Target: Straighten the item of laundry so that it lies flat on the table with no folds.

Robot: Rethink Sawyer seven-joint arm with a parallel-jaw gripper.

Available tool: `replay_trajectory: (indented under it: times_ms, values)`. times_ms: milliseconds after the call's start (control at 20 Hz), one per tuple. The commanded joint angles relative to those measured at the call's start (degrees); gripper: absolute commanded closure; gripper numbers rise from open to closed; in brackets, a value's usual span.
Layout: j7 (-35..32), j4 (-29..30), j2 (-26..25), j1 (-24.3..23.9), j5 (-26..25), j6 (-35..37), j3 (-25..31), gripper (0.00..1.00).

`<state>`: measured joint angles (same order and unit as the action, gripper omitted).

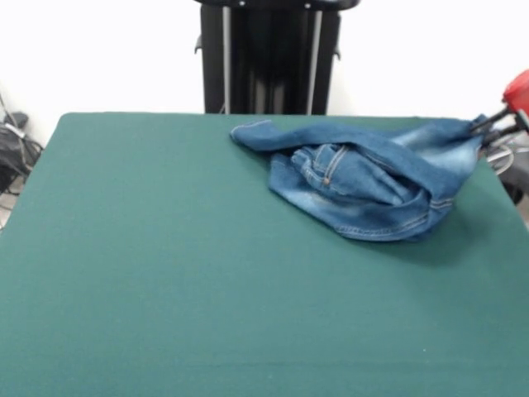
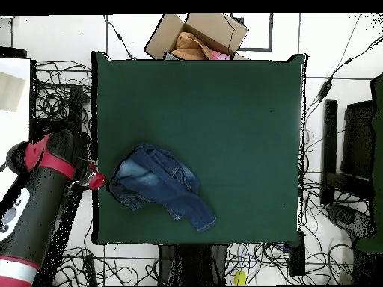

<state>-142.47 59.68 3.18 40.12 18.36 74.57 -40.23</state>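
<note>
Denim jeans (image 1: 372,186) lie crumpled on the green surface (image 1: 165,273), in the corner near the robot's pedestal (image 1: 269,58), with one leg stretched along that edge and the rest bunched in folds. At the surface's side edge the fingers (image 1: 498,121) are clamped on the jeans' lifted corner, with the red and black arm (image 2: 37,202) reaching in from outside. Beyond the far edge sits an open cardboard box (image 2: 196,36); cables (image 2: 60,93) tangle on the floor around it all.

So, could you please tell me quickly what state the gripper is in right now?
Gripper: closed on one end of the jeans, at the edge of the table.
</note>
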Motion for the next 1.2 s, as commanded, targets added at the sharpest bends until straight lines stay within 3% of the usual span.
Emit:
replay_trajectory:
  times_ms: [50, 400, 500, 700, 1200]
  values:
    - [-22.99, -4.93, -2.03, 1.18, 4.15, 8.48, 2.60, 1.00]
    - [-23.69, -4.47, -2.01, 1.80, 2.82, 8.02, 2.68, 1.00]
    - [-17.76, -0.53, -0.13, 1.92, -0.31, 3.43, 3.20, 1.00]
    - [-5.84, 13.19, 5.72, 1.03, -7.09, -10.42, 3.87, 1.00]
    - [-0.20, 28.02, 12.33, -3.88, -15.76, -29.69, 6.98, 1.00]
